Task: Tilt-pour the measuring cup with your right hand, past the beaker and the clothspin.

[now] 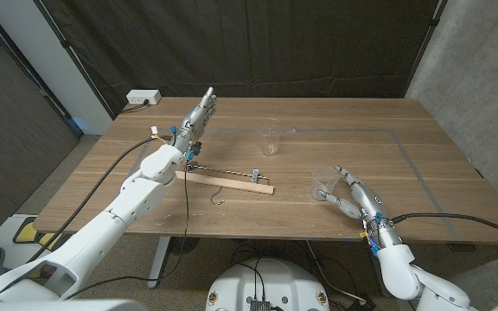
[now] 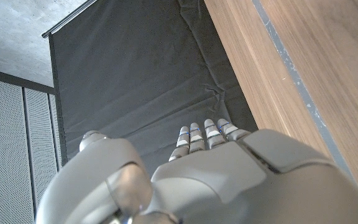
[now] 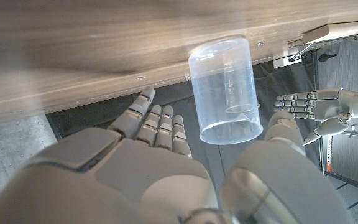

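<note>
Right hand [image 1: 351, 195] spread beside measuring cup [image 1: 322, 182] near front edge, beaker [image 1: 271, 142] farther in

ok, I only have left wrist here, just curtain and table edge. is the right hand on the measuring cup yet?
Observer: Not yet. In the right wrist view the measuring cup stands between the right hand's fingers and thumb, with a gap showing on the fingers' side.
Operator: cup upright?
Observer: Yes. In the head view it stands upright on the table near the front edge, and it looks empty.
Operator: beaker and clothspin?
Observer: The beaker stands farther back, toward the table's middle. The clothspin sits on a thin metal rod, to the robot's left of the cup.
</note>
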